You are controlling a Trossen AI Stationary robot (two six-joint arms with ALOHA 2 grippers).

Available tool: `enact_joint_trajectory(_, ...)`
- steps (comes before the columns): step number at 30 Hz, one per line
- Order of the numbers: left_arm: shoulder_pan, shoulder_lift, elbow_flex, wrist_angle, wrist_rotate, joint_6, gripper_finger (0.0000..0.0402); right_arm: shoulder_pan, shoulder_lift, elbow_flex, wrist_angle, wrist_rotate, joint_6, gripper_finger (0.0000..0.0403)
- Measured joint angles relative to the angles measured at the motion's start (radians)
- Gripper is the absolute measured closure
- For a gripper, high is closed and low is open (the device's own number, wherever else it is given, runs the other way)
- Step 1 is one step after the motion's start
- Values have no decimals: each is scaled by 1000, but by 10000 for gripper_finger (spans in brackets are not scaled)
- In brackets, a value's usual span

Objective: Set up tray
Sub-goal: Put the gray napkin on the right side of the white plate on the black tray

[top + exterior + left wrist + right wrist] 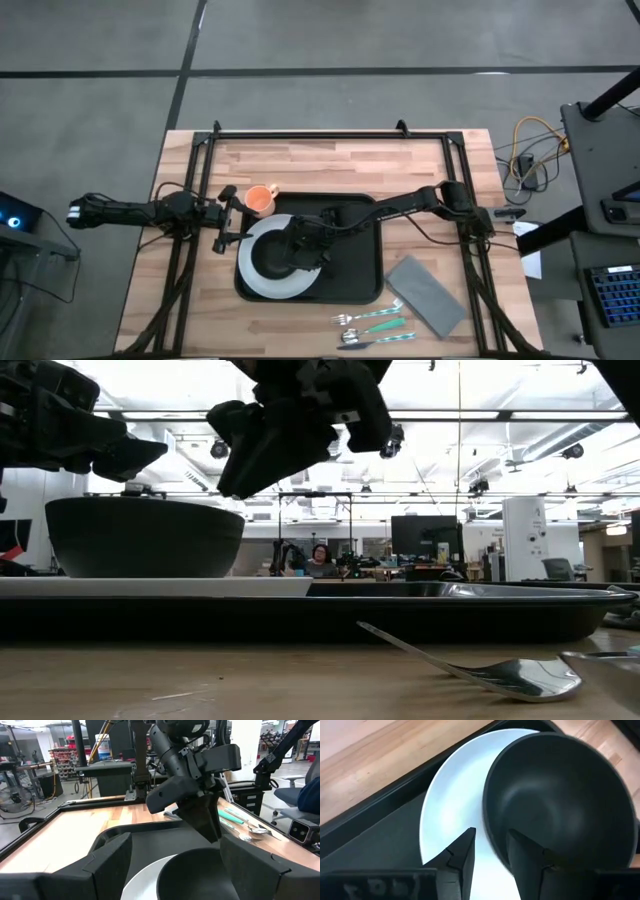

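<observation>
The black tray [360, 280] lies in the middle of the table. A white plate [255, 285] rests flat in the tray's left half, and a black bowl [560, 795] stands upright on the plate. My right gripper [491, 837] is closing and slants down just above the near side of the bowl's rim [490, 832], with one finger over the inside and one over the outside. From table height it hangs clear above the bowl [145, 538]. My left gripper [232, 215] waits open and level at the tray's left edge, beside an orange cup [262, 198].
A grey napkin [427, 295] lies on the wood right of the tray. Teal-handled cutlery [370, 325] lies near the front edge, and a spoon [500, 675] shows close to the low camera. The tray's right half [355, 250] is bare. A black frame [330, 135] runs along the table's far edge.
</observation>
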Motion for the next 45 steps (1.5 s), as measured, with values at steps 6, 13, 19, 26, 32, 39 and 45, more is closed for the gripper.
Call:
enact_joint_trajectory(6,0,0,0,0,0,0,122,3,-29,0,-44,0,21,314)
enact_joint_trajectory(13,0,0,0,0,0,0,122,3,-64,0,-214,-1,187,325)
enact_joint_trajectory(19,0,0,0,-4,0,0,122,7,-64,-7,-264,-4,274,326)
enact_joint_trajectory(26,-1,0,0,-7,0,34,122,15,-63,-8,-383,-9,325,320)
enact_joint_trajectory(32,-1,0,0,-7,0,78,122,50,-63,-17,-499,-12,468,312)
enact_joint_trajectory(39,-1,0,-1,-7,0,54,122,159,-62,-18,-453,-12,572,319)
enact_joint_trajectory(45,0,4,-7,-15,0,39,122,238,-62,-18,-347,-3,675,326)
